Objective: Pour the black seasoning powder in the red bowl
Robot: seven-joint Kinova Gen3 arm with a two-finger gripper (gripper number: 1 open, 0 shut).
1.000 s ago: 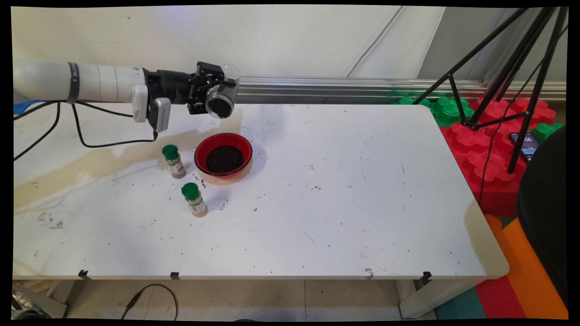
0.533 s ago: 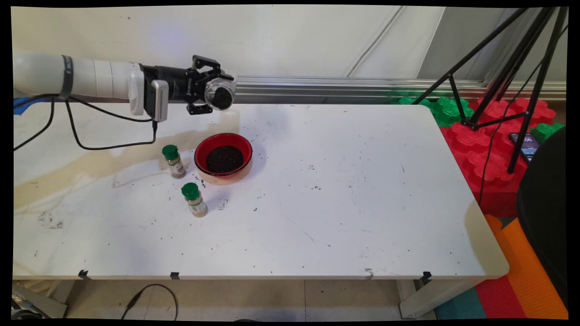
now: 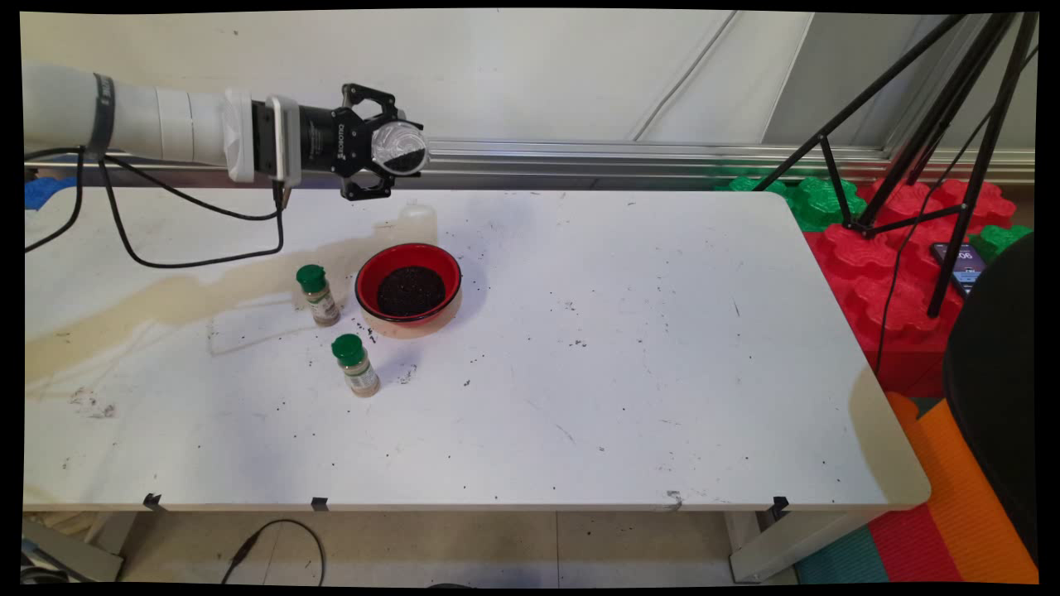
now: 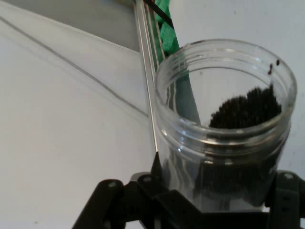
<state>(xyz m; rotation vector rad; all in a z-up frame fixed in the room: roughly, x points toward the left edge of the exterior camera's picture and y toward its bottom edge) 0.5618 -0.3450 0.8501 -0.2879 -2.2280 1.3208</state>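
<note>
White table [image 3: 629,348] below; ROBOTIQ-lettered pincer [image 3: 396,151] grips clear jar [image 4: 224,124].

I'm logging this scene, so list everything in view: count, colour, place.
jar: one, clear, open, some dark grains inside, held tipped on its side above the table's far left.
bowl: one, red, dark grains inside, table left of centre.
spice bottles: two, green caps, one left of the bowl, the other nearer the camera.
table: one, white, speckled with dark grains.
tripod: one, black, right.
foam blocks: red and green, right of table.
claw: one, black, closed around the jar.
</note>
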